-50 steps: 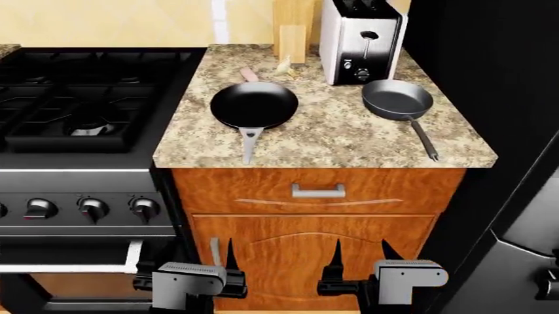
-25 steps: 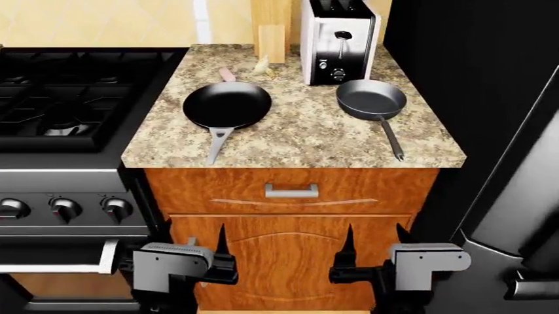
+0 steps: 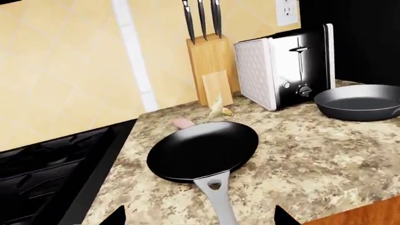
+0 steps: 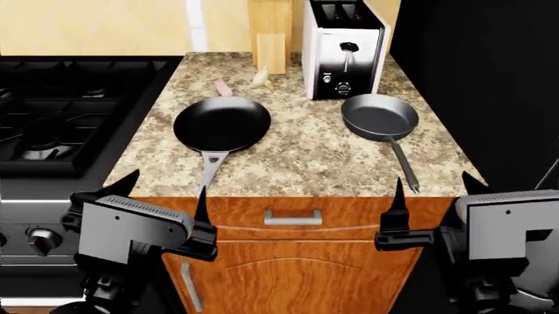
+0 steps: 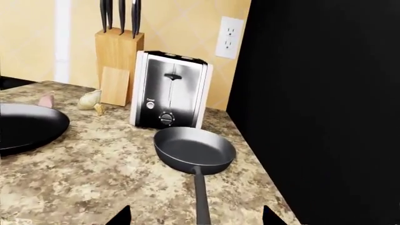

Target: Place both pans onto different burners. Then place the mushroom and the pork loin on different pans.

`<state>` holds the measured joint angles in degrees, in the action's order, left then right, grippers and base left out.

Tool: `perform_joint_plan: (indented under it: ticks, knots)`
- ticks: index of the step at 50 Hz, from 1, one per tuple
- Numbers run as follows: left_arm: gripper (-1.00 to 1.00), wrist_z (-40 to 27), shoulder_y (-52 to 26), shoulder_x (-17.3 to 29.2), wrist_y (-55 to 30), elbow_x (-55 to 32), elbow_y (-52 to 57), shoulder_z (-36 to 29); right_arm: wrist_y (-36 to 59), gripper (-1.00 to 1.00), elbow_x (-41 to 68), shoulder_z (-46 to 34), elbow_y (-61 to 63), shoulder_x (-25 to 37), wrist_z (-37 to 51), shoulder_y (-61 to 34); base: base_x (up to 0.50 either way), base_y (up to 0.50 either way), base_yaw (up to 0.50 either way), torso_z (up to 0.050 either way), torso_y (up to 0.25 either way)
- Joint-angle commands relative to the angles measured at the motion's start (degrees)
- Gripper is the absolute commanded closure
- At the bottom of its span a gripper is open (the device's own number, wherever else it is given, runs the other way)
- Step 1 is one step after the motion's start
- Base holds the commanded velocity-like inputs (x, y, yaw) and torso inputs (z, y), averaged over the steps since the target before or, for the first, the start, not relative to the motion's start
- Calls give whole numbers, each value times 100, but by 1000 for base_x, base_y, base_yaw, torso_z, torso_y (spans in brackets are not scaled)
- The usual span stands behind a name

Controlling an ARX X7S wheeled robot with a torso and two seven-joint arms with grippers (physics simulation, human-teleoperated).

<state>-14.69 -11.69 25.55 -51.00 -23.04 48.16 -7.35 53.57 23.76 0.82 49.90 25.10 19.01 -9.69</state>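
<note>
The matte black pan point(image 4: 221, 123) lies on the granite counter with its silver handle toward me. My left gripper point(image 4: 166, 193) is open and empty at the counter's front edge, in line with that handle point(image 3: 216, 201). The dark grey pan point(image 4: 380, 116) sits to the right, its thin handle pointing at my open, empty right gripper point(image 4: 435, 190). The pink pork loin point(image 4: 224, 87) and the pale mushroom point(image 4: 260, 78) rest behind the black pan. A burner point(image 4: 39, 147) of the black stove shows at the left.
A toaster point(image 4: 343, 49) and a wooden knife block point(image 4: 271, 29) stand at the counter's back. A tall black wall point(image 4: 489, 78) bounds the counter on the right. Wooden cabinet fronts with a drawer handle point(image 4: 292, 217) lie below the counter edge.
Both grippers have risen from in front of the cabinet doors to counter-edge height. The head view has shifted, so the stove sits further left and the pans look nearer.
</note>
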Motion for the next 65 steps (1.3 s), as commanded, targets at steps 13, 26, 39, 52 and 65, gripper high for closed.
perform_joint_plan:
  ticks: [13,26,39,52,65]
  knots:
    - [-100,-290,-398,295,-838,-129,681,81,735,-100,454,263,675,223,255,-203,500,0,0,0,0]
    - [-100,-349,-441,345,-943,-200,762,82,1276,-100,917,520,742,180,355,-491,459,0,0,0,1]
    - [-100,-464,-379,355,-1009,-467,901,305,3595,-100,5984,1213,-688,735,3629,-2464,0,0,0,0,0]
    - [-100,-596,-243,460,-839,-557,927,293,3370,-100,6575,82,-1819,1341,4287,-3437,0,0,0,0,0]
    - [-100,-728,-230,574,-757,-629,977,212,3048,-100,6035,-349,-2065,1321,3681,-3256,0,0,0,0,0]
